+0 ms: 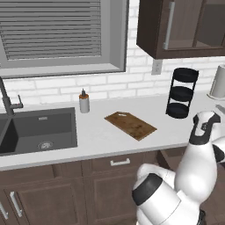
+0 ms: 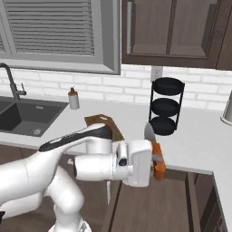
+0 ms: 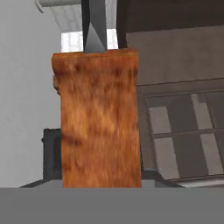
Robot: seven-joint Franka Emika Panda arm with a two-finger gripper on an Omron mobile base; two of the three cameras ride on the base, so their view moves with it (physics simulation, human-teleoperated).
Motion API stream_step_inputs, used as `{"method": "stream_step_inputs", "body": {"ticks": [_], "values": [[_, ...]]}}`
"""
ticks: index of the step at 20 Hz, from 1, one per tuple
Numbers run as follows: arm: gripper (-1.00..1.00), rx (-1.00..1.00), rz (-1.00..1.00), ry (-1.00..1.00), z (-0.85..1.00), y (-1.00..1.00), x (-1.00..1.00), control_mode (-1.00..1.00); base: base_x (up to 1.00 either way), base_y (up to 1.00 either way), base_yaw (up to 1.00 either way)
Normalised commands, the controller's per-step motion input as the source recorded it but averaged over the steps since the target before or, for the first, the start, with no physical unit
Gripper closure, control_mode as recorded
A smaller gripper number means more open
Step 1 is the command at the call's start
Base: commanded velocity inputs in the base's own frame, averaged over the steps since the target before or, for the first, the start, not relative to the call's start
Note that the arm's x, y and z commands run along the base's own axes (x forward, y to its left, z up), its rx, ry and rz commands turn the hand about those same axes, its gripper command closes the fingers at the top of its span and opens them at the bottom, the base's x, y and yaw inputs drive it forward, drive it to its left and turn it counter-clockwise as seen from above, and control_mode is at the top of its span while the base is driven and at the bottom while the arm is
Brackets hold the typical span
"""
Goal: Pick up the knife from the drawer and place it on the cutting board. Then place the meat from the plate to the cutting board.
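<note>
Rendered domestic kitchen. A pale grey stone surface (image 1: 101,136) runs along a white brick-tiled wall (image 1: 110,85) beneath a grey-framed window with closed slatted blinds (image 1: 52,28). A dark grey recessed sink (image 1: 37,129) with a dark metal tap (image 1: 6,96) is set into it. Dark brown wooden cabinets with metal bar handles stand below (image 1: 66,193) and hang above (image 1: 184,26). On the surface lie a brown wooden rectangular cutting board (image 1: 131,125), a small grey condiment bottle (image 1: 84,102) and a black three-tier round rack (image 1: 181,93).

Black three-tier rack (image 1: 182,93) on counter (image 1: 96,136); soap bottle (image 1: 84,102) beside sink (image 1: 37,129).
</note>
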Motion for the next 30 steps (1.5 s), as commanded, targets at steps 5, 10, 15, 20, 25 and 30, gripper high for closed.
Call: {"method": "stream_step_inputs", "body": {"ticks": [5, 10, 15, 20, 25, 30], "values": [[1.00, -0.25, 0.01, 0.50, 1.00, 0.21, -0.01, -1.00, 0.00, 0.00, 0.00], [1.00, -0.40, 0.03, 0.49, 0.93, 0.29, -0.10, -1.00, 0.00, 0.00, 0.00], [1.00, -0.45, 0.08, 0.63, 0.50, 0.39, -0.01, -1.00, 0.00, 0.00, 0.00], [1.00, -0.21, 0.03, 0.42, -0.36, 0.22, -0.08, -1.00, 0.00, 0.00, 0.00], [1.00, 0.13, -0.01, 0.21, -0.02, 0.09, -0.02, -1.00, 0.00, 0.00, 0.00], [1.00, 0.24, -0.06, 0.21, 0.43, 0.41, 0.06, -1.00, 0.00, 0.00, 0.00]]}}
